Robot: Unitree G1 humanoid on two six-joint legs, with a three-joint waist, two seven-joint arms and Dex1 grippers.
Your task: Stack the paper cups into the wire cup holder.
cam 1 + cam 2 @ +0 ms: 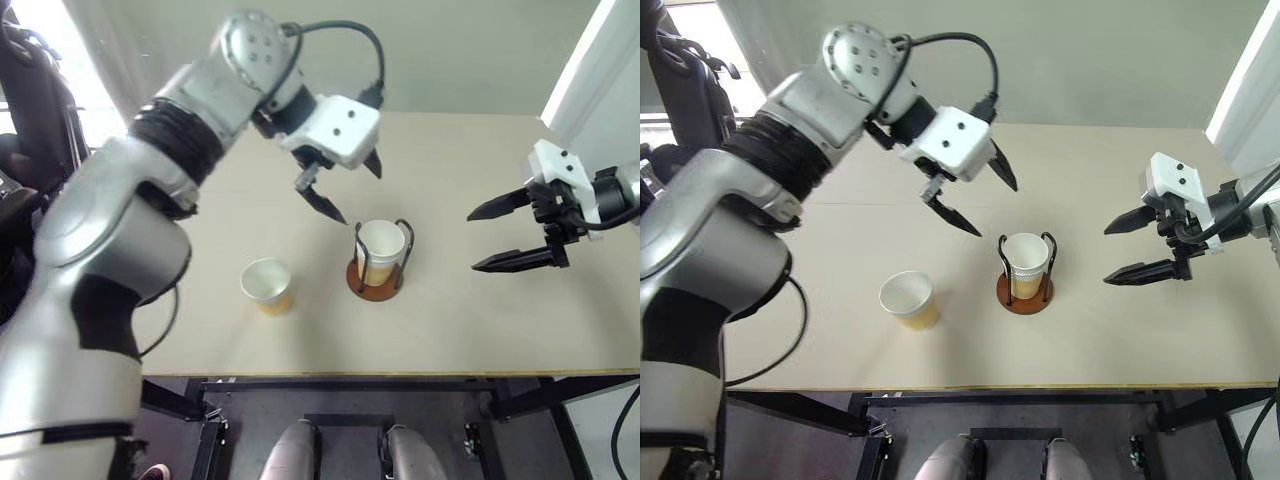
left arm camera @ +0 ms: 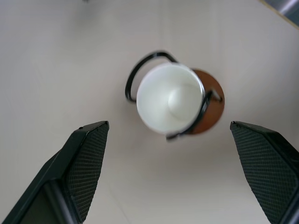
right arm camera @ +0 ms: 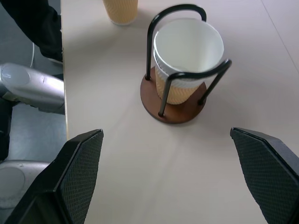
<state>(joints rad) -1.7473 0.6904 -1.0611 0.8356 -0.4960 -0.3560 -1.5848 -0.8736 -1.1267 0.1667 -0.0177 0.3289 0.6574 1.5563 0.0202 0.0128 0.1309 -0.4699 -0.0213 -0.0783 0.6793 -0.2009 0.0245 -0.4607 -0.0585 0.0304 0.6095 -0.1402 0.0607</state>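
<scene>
Paper cups: two nested cups [image 1: 381,243] sat in the wire cup holder [image 1: 377,282], to judge by the doubled rim in the right wrist view; one loose cup [image 1: 267,284] stood upright on the table [image 1: 480,320], to the robot's left of the holder and well apart from it.
Holder: upright near the table's middle, its two dark wire loops flanking the nested cups.
Left gripper: [image 1: 338,185] hung above and just behind the holder, pointing down, fingers spread wide and empty (its wrist camera looked straight into the top cup's white mouth).
Right gripper: [image 1: 512,232] hovered to the robot's right of the holder, well clear of it, fingers apart, holding nothing.
Step in hand: judged as clearing off the stack and going for the loose cup.
Doing it well: lift clear of the wire loops before swinging sideways, so a finger did not snag a loop and tip the holder; then come down over the loose cup with one finger inside the rim and one outside, and pinch lightly, since thin paper walls would crush.
Cup relative to left gripper: the loose cup lay nearer the robot and further to its left than the left gripper, lower down, not touching it.
</scene>
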